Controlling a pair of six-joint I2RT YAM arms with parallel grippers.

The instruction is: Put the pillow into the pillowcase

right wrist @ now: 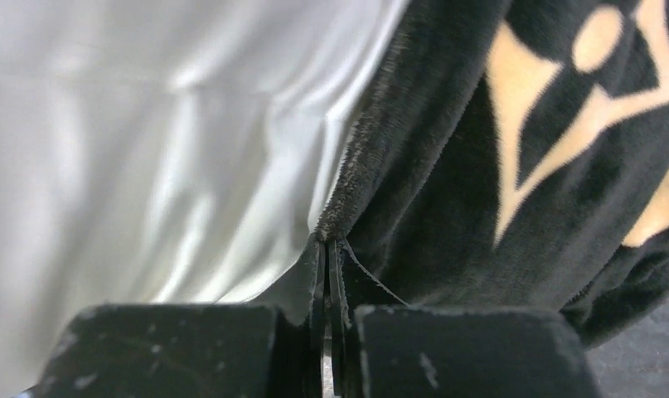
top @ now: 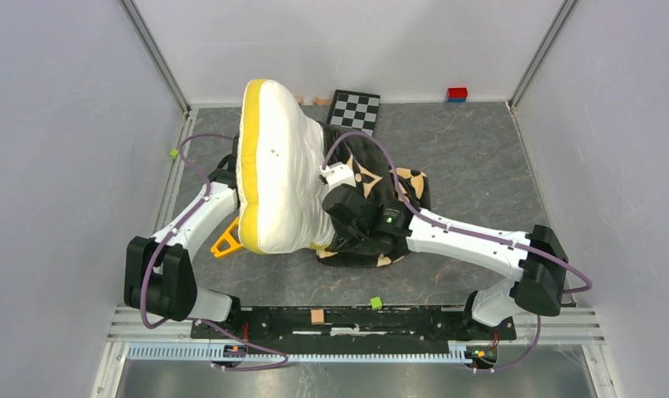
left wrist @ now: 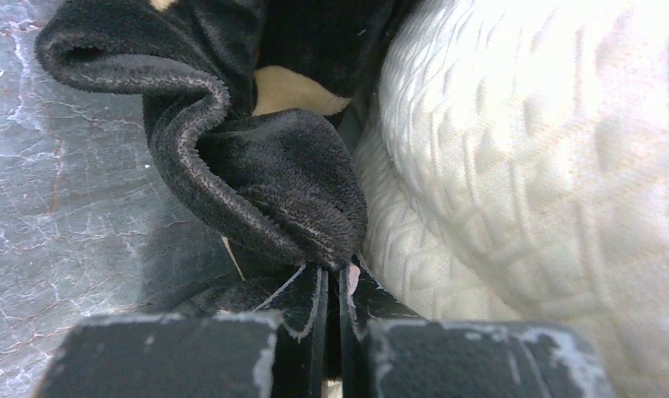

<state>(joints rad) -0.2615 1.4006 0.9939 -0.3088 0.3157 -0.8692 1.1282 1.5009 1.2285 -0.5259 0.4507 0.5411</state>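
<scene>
The cream-white pillow (top: 279, 170) with its yellow side band stands on edge in the middle of the table, its right end inside the black pillowcase (top: 372, 178) with tan motifs. My left gripper (left wrist: 336, 269) is shut on a folded hem of the pillowcase (left wrist: 264, 178), with the quilted pillow (left wrist: 546, 157) just to its right. My right gripper (right wrist: 328, 243) is shut on the pillowcase's edge (right wrist: 447, 166), where it meets the pillow (right wrist: 148, 149). In the top view the left gripper is hidden behind the pillow; the right gripper (top: 341, 199) sits at the pillow's right side.
An orange triangular piece (top: 227, 240) lies by the left arm. A checkered board (top: 354, 109) lies against the back wall, with a red and blue block (top: 457, 94) to its right. Small green cubes (top: 376, 303) (top: 173, 153) and a tan block (top: 317, 316) sit near the table's edges.
</scene>
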